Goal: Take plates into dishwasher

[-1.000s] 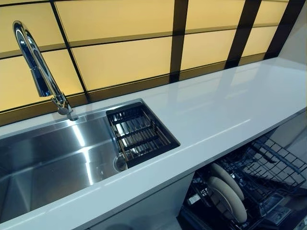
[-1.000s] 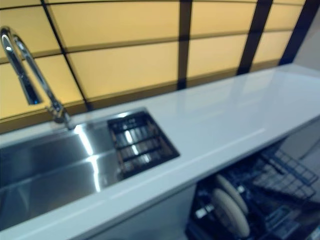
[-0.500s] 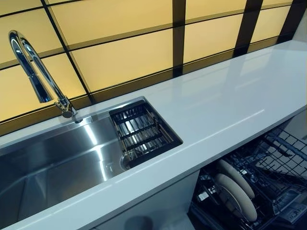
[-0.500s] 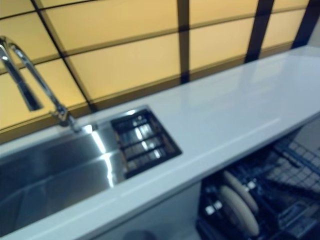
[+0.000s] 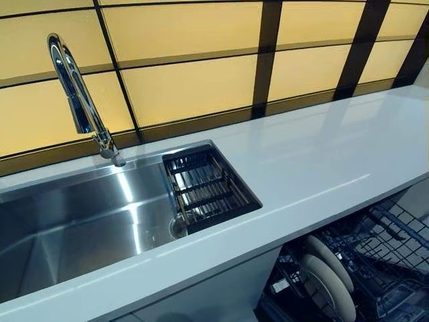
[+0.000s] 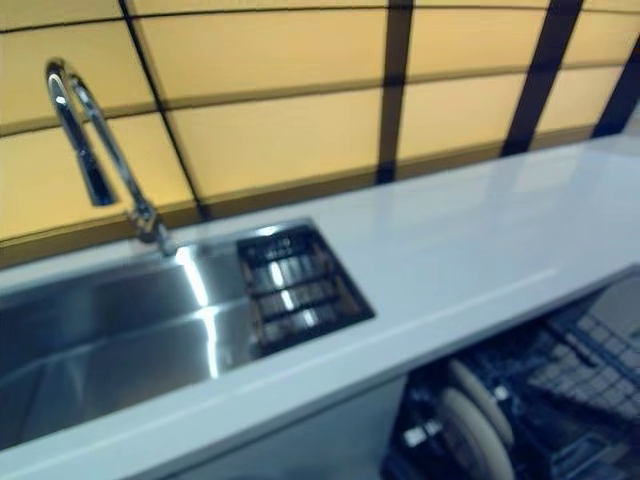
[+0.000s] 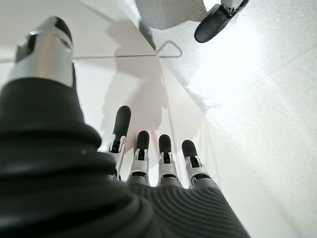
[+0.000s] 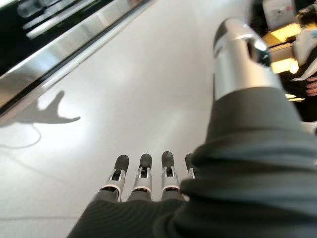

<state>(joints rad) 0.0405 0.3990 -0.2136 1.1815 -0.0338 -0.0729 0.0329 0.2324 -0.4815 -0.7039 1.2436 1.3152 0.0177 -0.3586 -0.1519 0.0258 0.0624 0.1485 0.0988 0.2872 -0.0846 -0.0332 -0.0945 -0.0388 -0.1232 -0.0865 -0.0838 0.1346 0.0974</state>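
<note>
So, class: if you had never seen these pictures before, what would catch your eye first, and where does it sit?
First the glowing yellow panelled wall behind the white counter, then the tall chrome tap arching over the steel sink, with a dark wire basket at the sink's right end. Below the counter's front edge, at lower right, two pale plates stand on edge in the open dishwasher rack.

White countertop (image 5: pixel 322 161) with steel sink (image 5: pixel 74 221) and chrome faucet (image 5: pixel 77 100) below glowing amber wall panels (image 5: pixel 191 87).
</note>
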